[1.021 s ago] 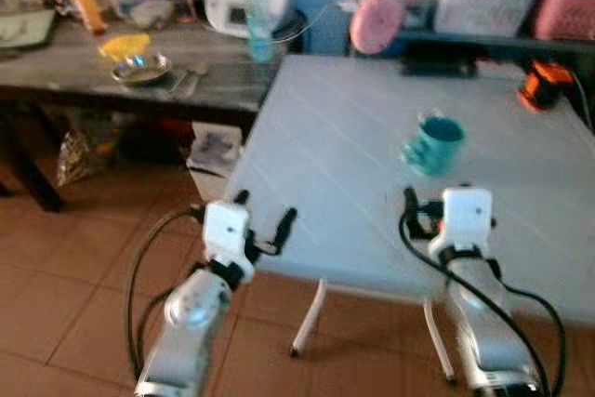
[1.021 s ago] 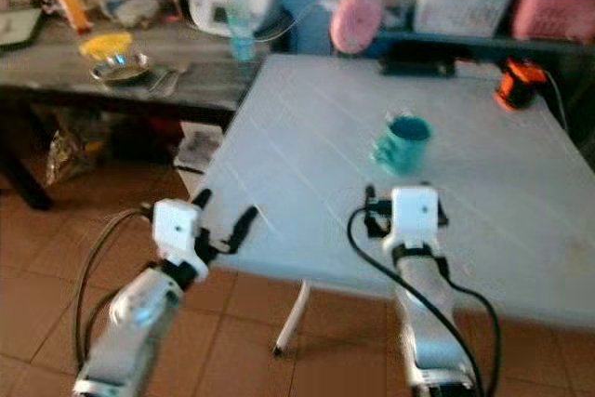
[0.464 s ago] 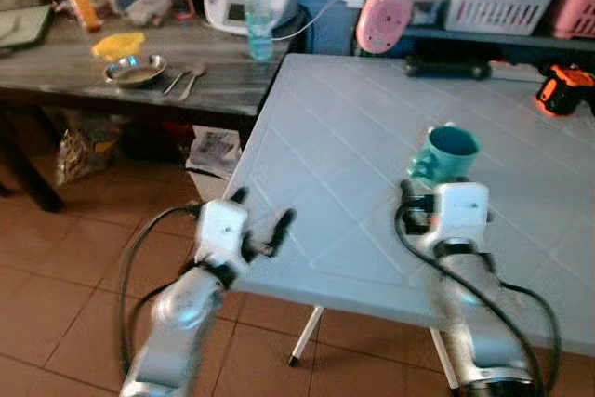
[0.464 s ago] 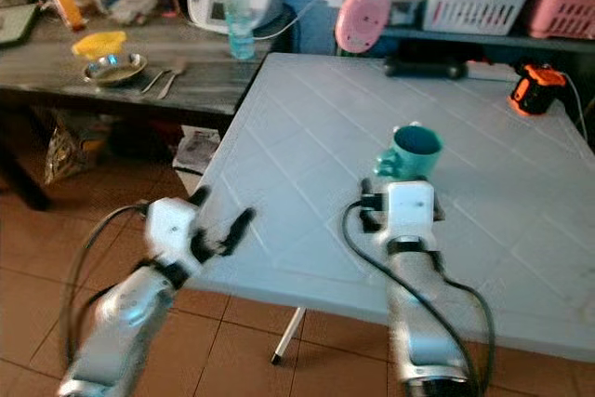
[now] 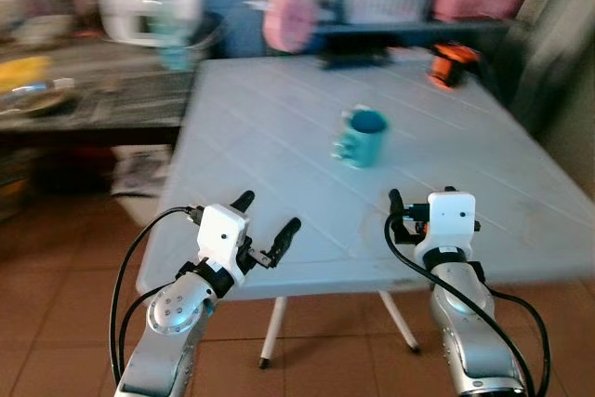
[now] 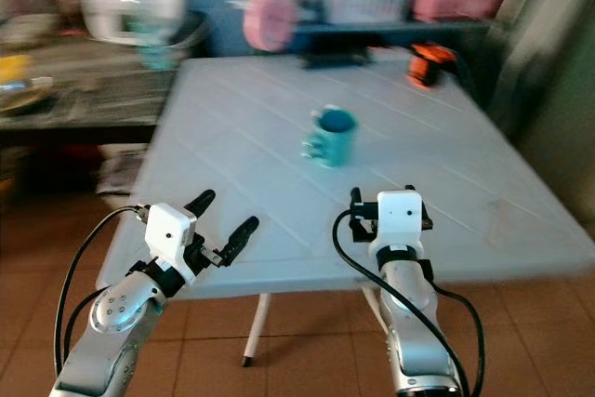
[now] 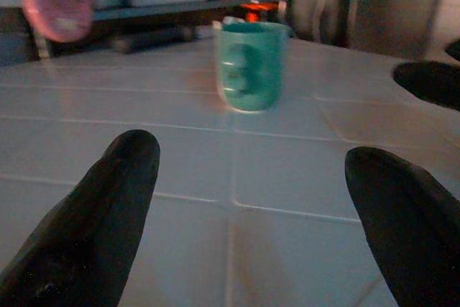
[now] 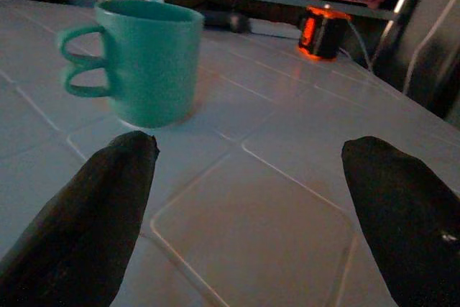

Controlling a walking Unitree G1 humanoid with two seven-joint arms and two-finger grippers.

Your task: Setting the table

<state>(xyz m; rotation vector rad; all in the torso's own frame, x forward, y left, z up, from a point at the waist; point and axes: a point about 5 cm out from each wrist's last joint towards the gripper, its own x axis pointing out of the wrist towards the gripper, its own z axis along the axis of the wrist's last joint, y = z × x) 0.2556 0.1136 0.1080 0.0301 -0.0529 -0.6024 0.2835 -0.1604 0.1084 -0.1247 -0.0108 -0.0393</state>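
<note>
A green mug (image 5: 361, 138) is standing upright on the pale blue table (image 5: 279, 137), a little right of the middle of the left eye view. Its handle is pointing toward the left side of the frame. Nothing is touching the mug.

The left gripper (image 5: 268, 228) is sitting in the lower left of the frame, at the near edge of the table. Its two black fingers are spread wide apart and are holding nothing. In the left wrist view the mug (image 7: 249, 65) is showing far ahead, between the two dark fingertips (image 7: 108, 199).

The right gripper (image 5: 420, 208) is hanging in the lower right of the frame, just over the near part of the table. Its fingers are also spread wide and are gripping nothing. In the right wrist view the mug (image 8: 147, 59) is standing near the upper left, close to one fingertip (image 8: 93, 206) but not touching it.

An orange tool (image 5: 447, 64) is lying on the table at the upper right of the frame. A round pink thing (image 5: 286, 27) is sitting behind the table near the top middle. Most of the top of the frame is looking blurry
</note>
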